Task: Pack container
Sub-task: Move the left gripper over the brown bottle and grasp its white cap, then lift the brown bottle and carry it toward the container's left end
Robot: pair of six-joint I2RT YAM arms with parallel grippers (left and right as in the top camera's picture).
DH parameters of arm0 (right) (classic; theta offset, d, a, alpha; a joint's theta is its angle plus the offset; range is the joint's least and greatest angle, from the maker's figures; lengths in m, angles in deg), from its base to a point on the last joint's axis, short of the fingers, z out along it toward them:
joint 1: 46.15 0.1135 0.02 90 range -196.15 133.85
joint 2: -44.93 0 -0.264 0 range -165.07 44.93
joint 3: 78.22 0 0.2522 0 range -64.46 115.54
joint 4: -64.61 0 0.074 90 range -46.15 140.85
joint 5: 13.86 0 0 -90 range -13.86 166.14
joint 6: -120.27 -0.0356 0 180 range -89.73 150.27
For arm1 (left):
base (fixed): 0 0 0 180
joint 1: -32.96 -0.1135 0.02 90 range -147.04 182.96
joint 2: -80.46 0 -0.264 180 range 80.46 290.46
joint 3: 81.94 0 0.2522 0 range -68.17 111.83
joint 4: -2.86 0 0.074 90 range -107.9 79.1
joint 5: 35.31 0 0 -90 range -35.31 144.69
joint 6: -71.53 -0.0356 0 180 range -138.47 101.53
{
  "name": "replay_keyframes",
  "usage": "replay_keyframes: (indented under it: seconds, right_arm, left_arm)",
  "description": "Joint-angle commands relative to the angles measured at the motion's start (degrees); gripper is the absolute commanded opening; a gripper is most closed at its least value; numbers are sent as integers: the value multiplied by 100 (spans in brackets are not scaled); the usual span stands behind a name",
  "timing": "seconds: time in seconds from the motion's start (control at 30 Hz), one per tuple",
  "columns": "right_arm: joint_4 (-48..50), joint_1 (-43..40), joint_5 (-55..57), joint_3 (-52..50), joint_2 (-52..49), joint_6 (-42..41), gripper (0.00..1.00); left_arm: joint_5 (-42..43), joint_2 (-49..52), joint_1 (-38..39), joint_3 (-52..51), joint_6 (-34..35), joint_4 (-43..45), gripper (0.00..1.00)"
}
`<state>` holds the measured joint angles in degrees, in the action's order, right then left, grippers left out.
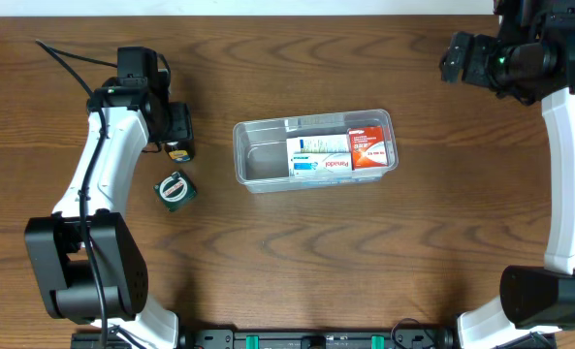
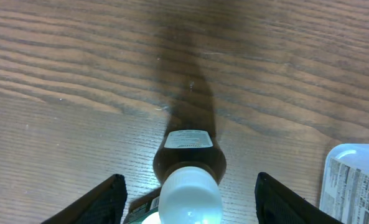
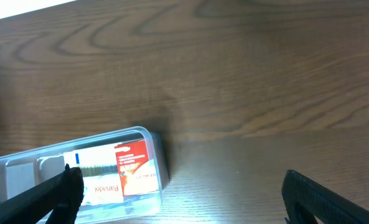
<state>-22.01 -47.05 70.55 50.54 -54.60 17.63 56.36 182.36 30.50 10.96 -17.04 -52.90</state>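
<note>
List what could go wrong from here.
1. The left gripper stands open around the white-capped brown bottle; an off-centre close could knock it aside.
2. The green pack lies near; a finger might shove it.
3. A white box and a red box fill the right end of the container; only its left end has room.

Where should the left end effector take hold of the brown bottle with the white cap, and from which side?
Grip the brown body of the bottle just beyond its white cap, across its round width. Come straight on, the way the left end effector points: its open fingers stand either side of the bottle, and the round body probably offers two opposite sides to press on.
</note>
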Motion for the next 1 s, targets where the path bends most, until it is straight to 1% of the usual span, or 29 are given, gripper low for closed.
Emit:
replay_keyframes:
  seconds: [0.0, 0.07, 0.1, 0.53, 0.73, 0.8, 0.87, 0.97]
  right_arm:
    - [-9, -15, 0, 26, 20, -59, 99]
    - [-7, -15, 0, 26, 20, -59, 99]
    - [-9, -15, 0, 26, 20, -61, 99]
    - [-9, -15, 0, 26, 20, -59, 99]
    - [-9, -15, 0, 26, 20, -59, 99]
    - [-9, -15, 0, 26, 20, -61, 99]
    - [-9, -15, 0, 26, 20, -59, 99]
    - [-9, -15, 0, 26, 20, -61, 99]
  left_arm:
    - [-133, 87, -9, 98, -76, -55, 62]
    - [-131, 87, -9, 98, -76, -101, 56]
    - [-131, 87, -9, 94, -74, -118, 55]
    - [-85, 90, -9, 81, -74, -334, 56]
    - [-85, 92, -9, 81, -76, -221, 56]
    - [-83, 98, -9, 81, -74, -205, 54]
    - [-57, 114, -9, 70, -72, -212, 50]
    - [-42, 170, -9, 37, -72, -208, 49]
